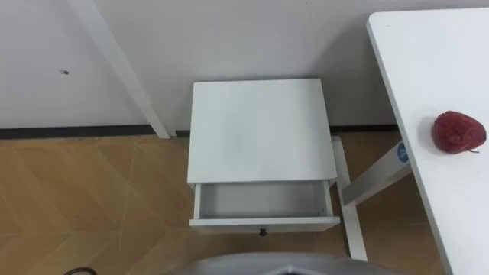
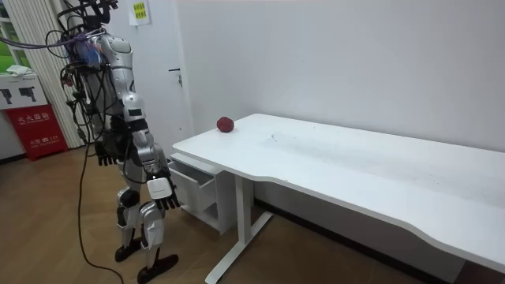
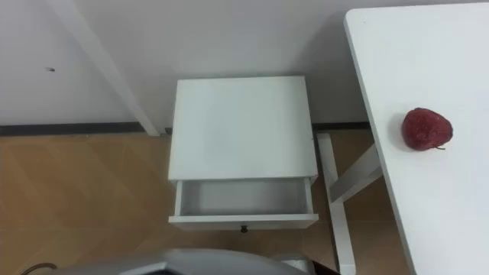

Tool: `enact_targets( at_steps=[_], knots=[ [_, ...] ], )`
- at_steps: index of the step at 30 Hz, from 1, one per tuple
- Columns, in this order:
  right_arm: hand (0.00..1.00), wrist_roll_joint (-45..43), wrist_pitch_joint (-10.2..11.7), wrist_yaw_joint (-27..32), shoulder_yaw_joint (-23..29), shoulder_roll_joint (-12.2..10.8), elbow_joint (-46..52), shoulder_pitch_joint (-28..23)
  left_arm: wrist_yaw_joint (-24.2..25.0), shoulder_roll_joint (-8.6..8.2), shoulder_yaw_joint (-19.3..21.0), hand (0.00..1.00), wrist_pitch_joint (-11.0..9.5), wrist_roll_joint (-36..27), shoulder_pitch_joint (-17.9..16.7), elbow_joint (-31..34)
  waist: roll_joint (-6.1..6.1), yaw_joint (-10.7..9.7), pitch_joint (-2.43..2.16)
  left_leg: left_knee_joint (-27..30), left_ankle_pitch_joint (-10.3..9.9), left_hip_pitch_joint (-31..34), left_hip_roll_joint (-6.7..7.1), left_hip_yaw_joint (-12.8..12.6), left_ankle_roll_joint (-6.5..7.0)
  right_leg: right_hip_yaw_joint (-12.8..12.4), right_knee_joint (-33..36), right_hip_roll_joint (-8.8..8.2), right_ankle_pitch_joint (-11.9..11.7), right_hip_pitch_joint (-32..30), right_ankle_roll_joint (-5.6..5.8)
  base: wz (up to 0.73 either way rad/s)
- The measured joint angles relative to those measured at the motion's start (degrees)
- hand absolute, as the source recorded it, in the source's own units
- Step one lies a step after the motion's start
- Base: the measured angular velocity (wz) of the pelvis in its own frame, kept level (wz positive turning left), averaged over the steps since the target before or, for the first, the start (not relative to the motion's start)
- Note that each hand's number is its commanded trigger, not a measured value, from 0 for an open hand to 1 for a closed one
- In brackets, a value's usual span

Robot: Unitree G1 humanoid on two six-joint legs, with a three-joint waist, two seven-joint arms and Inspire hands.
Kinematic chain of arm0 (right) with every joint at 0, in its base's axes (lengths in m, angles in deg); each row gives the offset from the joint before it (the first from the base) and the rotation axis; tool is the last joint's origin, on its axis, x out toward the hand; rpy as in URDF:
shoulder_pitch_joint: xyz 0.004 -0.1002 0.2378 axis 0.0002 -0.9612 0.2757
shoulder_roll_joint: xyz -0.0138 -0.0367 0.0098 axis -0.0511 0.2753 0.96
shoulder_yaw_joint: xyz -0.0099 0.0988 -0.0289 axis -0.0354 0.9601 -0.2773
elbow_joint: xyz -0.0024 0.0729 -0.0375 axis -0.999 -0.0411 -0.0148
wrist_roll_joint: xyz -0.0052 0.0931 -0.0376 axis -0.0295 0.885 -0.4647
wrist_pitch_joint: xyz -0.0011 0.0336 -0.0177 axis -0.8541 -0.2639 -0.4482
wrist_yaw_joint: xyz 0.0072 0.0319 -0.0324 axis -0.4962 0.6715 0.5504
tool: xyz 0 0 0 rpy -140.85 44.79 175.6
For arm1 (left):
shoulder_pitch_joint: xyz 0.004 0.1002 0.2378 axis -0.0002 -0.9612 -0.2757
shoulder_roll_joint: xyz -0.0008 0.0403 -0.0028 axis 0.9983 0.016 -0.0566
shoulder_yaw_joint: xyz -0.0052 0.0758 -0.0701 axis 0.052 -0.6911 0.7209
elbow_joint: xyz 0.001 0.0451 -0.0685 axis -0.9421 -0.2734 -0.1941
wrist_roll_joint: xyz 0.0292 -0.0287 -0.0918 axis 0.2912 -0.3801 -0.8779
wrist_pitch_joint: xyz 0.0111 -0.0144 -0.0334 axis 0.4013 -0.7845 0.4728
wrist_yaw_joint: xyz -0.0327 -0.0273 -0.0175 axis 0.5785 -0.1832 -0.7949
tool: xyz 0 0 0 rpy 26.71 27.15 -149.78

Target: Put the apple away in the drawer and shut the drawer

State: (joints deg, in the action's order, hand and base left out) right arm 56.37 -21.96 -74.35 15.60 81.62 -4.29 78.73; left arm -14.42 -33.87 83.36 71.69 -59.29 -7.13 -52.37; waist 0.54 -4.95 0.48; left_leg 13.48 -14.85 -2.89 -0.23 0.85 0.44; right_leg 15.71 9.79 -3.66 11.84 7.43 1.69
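A dark red apple (image 1: 458, 132) lies near the edge of the white table (image 1: 428, 53), on my right. Before me stands a small white cabinet (image 1: 260, 130) against the wall. Its top drawer (image 1: 263, 201) is pulled open and holds nothing; a small dark knob (image 1: 263, 231) sits on its front. In the room view I stand upright facing the cabinet (image 2: 197, 185), with the apple (image 2: 226, 125) at the table's far corner. My right hand (image 2: 162, 193) and left hand (image 2: 106, 154) hang at my sides, fingers relaxed and holding nothing.
The table's white leg and foot (image 1: 350, 210) stand close to the cabinet's right side. A slanted white beam (image 1: 122, 69) runs down the wall to the left. Wooden floor (image 1: 92, 198) lies left of the cabinet. A red sign (image 2: 35, 130) stands behind me.
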Motion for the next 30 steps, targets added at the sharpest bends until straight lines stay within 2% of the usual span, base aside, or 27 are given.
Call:
enact_targets(
  at_steps=[10, 15, 19, 23, 30],
  knots=[
    [0.0, 0.42, 0.0, 1.32, -0.1, -0.03, 0.29, 0.28, -0.07, -0.06, -1.27, 0.0, -0.11, -0.01, -0.07, 0.0, -0.39, 0.37, 0.09, 0.16, 0.01, 0.05, 0.01, -0.1, 0.02, 0.03, -0.06, -0.02, 0.04, 0.03, 0.07, 0.0],
    [0.0, 1.06, 0.26, 5.2, 1.17, -0.23, 0.57, 0.54, -1.78, -0.06, -1.08, 0.0, -0.2, 0.0, -0.12, -0.04, -0.85, 0.16, -0.03, 0.32, 0.0, 0.14, 0.08, -0.23, 0.02, 0.03, -0.13, -0.09, 0.14, 0.11, 0.23, 0.01],
    [0.0, 4.97, 0.79, 9.83, 4.63, -0.39, 1.23, 0.41, -2.88, -0.18, -1.08, 0.0, -0.24, -0.02, -0.27, -0.06, -0.99, -0.07, -0.07, 0.17, 0.0, 0.18, 0.02, -1.21, 0.02, -0.7, -0.1, -0.12, 0.22, -0.27, 0.35, -0.05],
    [0.0, 12.27, 1.41, 15.69, 11.53, -0.51, 4.66, -0.47, -4.76, -0.16, -0.86, 0.0, -0.3, -0.05, -0.39, 0.05, -1.06, -1.75, -0.23, 0.24, 0.01, 0.15, -0.01, -2.4, 0.03, -1.16, 0.09, -0.23, 0.31, -0.55, 0.5, -0.03],
    [0.0, 22.19, 3.78, 23.39, 17.48, -0.43, 7.8, -2.02, -7.5, 0.15, -0.95, 0.0, -1.61, -0.23, -0.5, 0.07, -1.33, -4.3, -0.49, 0.18, 0.0, -0.3, -0.09, -2.78, 0.05, -1.42, 0.93, -0.24, 0.33, -0.73, 0.53, -0.02]
  ],
)
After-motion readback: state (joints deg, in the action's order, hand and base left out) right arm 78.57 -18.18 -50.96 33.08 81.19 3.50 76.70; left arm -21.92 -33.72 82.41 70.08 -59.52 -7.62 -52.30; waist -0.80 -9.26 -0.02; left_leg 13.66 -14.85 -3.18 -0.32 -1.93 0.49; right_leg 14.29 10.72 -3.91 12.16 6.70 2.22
